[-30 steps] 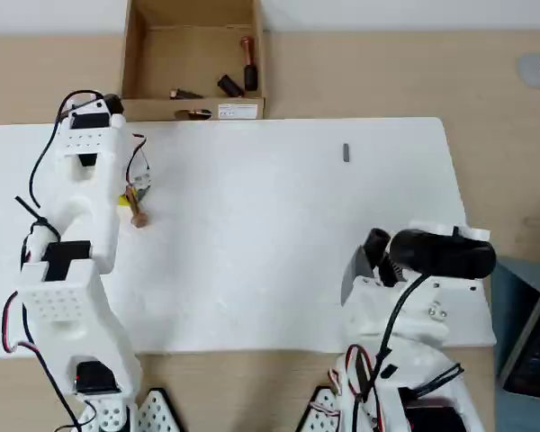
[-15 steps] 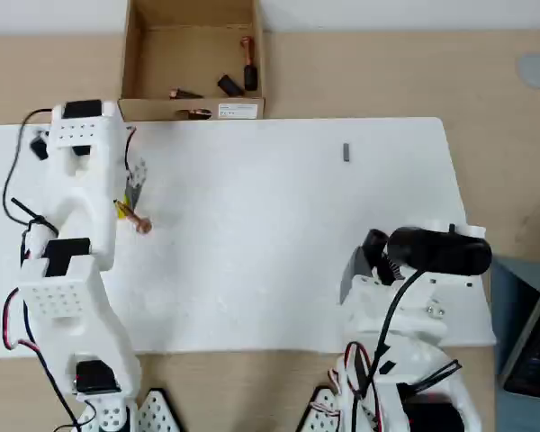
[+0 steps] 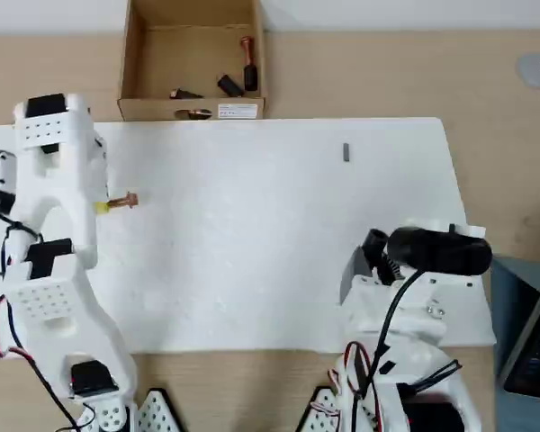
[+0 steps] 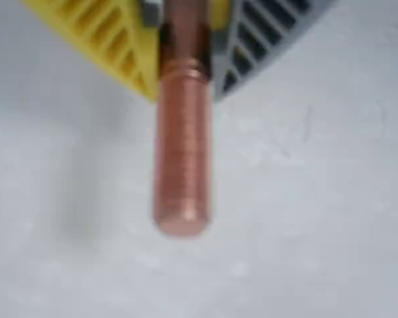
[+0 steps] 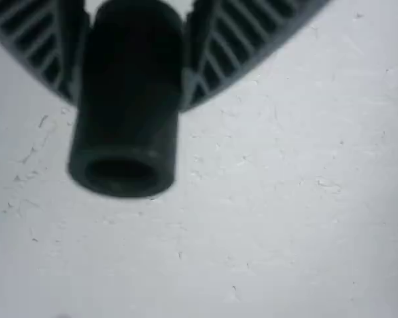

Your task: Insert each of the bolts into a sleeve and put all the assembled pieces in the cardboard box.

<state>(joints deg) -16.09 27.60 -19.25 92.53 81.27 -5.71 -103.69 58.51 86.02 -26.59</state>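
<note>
My left gripper [image 3: 106, 205] is shut on a copper bolt [image 3: 123, 202], which sticks out level to the right above the white mat's left side. In the left wrist view the bolt [image 4: 182, 149] juts from between a yellow finger [image 4: 113, 46] and a grey one. My right gripper [image 5: 136, 40] is shut on a black sleeve [image 5: 125, 109] whose open end faces outward; in the high view that sleeve [image 3: 375, 241] pokes out of the arm at the lower right. The cardboard box [image 3: 191, 110] at the top holds several assembled pieces [image 3: 247, 61].
A small grey bar [image 3: 346, 152] lies alone on the white mat [image 3: 270, 243] toward the upper right. One copper piece [image 3: 194, 114] rests by the box's front wall. A dark object sits at the right table edge.
The left arm swung to the left and lifted the bolt off the mat; the bolt now points right, level. The right arm stayed still with its sleeve.
</note>
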